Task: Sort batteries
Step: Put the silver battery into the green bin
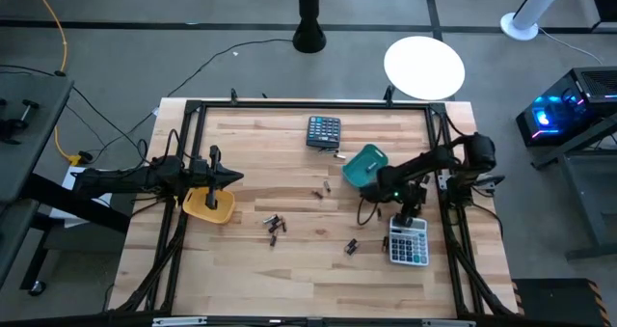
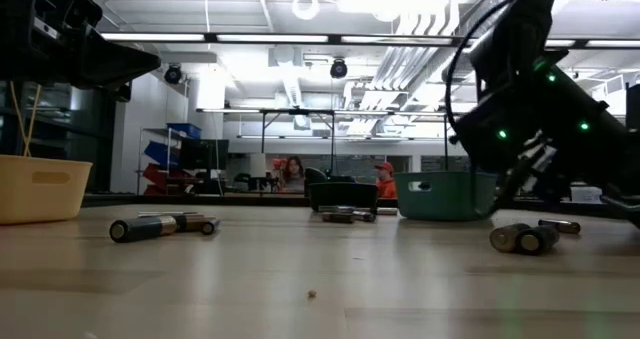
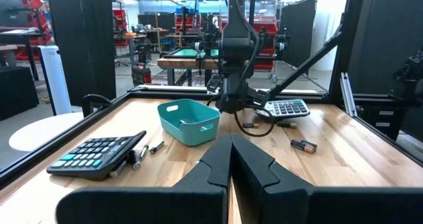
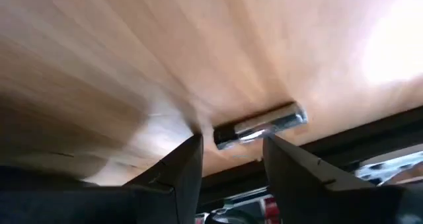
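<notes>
Small dark batteries lie scattered on the wooden table: a cluster (image 1: 275,223), one (image 1: 352,245) near the grey calculator, and others (image 1: 318,192) mid-table. My right gripper (image 1: 405,209) points down at the table between the teal tray (image 1: 364,165) and the grey calculator (image 1: 408,240). In its wrist view it is open (image 4: 231,139), and a metallic-ended battery (image 4: 261,128) lies flat on the wood just beyond the fingertips. My left gripper (image 1: 234,177) is shut (image 3: 230,141) and hovers over the yellow tray (image 1: 209,204).
A dark calculator (image 1: 324,131) lies near the far edge with batteries (image 3: 142,154) beside it. The table's black frame (image 1: 443,153) runs along both sides. In the low view, batteries (image 2: 150,226) (image 2: 525,239) lie in the foreground. Bare wood stretches along the near edge.
</notes>
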`<move>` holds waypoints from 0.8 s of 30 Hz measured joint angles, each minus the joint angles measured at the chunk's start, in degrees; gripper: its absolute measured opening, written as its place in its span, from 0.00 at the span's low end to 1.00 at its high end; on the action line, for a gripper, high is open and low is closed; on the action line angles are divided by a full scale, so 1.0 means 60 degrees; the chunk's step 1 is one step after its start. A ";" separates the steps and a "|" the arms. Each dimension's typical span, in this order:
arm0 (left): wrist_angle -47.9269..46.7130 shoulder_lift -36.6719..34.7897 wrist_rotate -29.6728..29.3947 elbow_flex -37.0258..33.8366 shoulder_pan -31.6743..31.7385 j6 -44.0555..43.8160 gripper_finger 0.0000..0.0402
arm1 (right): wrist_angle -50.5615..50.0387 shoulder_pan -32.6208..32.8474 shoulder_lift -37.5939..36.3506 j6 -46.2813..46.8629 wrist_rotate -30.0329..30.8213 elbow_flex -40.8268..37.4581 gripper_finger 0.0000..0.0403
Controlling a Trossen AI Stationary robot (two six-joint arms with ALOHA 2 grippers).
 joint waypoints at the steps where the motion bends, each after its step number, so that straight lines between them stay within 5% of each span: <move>1: 0.0002 0.0000 0.0002 0.0002 0.0000 0.0000 0.00 | -0.0015 0.0000 -0.0061 0.0001 0.0094 0.0100 0.38; 9: 0.0000 0.0004 0.0004 0.0000 0.0000 0.0000 0.00 | -0.1137 0.0000 -0.1016 0.0626 0.0431 0.0538 0.38; 18: 0.0000 0.0004 0.0004 0.0000 0.0000 0.0000 0.00 | 0.0038 -0.0006 -0.3132 0.4477 0.0749 -0.0145 0.38; 24: 0.0000 0.0004 0.0000 0.0000 0.0000 0.0000 0.00 | 0.0780 -0.0066 -0.3336 0.5861 0.1037 -0.0976 0.38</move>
